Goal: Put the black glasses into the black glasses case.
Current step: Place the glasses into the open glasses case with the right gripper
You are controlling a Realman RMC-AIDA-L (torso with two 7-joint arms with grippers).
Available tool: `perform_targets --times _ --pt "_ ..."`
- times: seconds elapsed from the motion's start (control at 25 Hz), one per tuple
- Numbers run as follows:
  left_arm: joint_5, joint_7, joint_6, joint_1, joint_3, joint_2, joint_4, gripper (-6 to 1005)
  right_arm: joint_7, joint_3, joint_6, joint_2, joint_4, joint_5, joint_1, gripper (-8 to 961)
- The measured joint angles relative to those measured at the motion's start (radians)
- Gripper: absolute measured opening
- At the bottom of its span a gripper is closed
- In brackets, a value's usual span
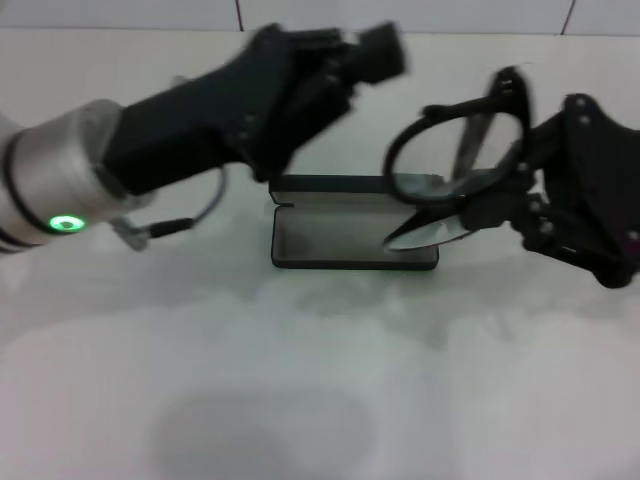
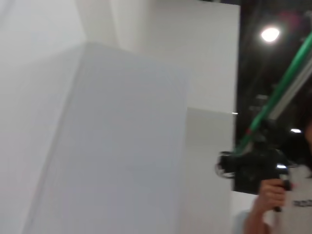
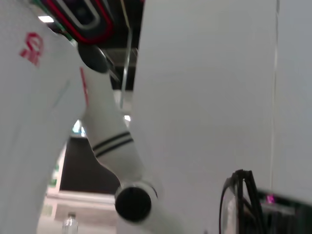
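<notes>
The black glasses case (image 1: 355,228) lies open on the white table, with its grey lining showing and its lid standing up at the back. My right gripper (image 1: 522,175) is shut on the black glasses (image 1: 455,150) and holds them tilted in the air above the case's right end. One lens hangs low over the case's right corner. Part of the glasses frame also shows in the right wrist view (image 3: 238,204). My left gripper (image 1: 378,52) hovers above and behind the case's middle, apart from the case and the glasses.
The white table (image 1: 320,380) stretches toward me in front of the case. A cable (image 1: 190,222) hangs from my left arm at the left. The left wrist view shows white walls and a person holding a camera (image 2: 258,168).
</notes>
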Motion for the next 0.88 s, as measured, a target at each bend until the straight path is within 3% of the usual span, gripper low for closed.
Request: perform_targets --times 0.2,0.4,0.52,0.64,0.76,0.88 --pt "0.002 0.008 -0.012 0.078 -0.075 0.048 0.002 42 0.243 -0.003 0.107 0.001 -0.168 -0.163 0.030 51" --pt "0.002 0.019 -0.012 0.166 -0.126 0.068 0.011 42 0.554 0.000 0.136 -0.017 -0.311 -0.420 0.128 53" --pt "0.003 0.034 -0.011 0.191 -0.131 0.071 0.011 42 0.682 -0.008 0.139 -0.025 -0.325 -0.595 0.208 53" --pt "0.025 0.054 -0.011 0.202 -0.130 0.067 0.010 43 0.784 -0.029 0.185 0.004 -0.314 -0.876 0.296 54" --pt "0.053 0.071 -0.012 0.207 -0.130 0.059 0.000 43 0.818 -0.076 0.233 0.034 -0.246 -1.055 0.375 55" --pt "0.065 0.091 -0.012 0.221 -0.131 0.045 -0.010 43 0.835 -0.171 0.315 0.036 -0.150 -1.083 0.441 56"
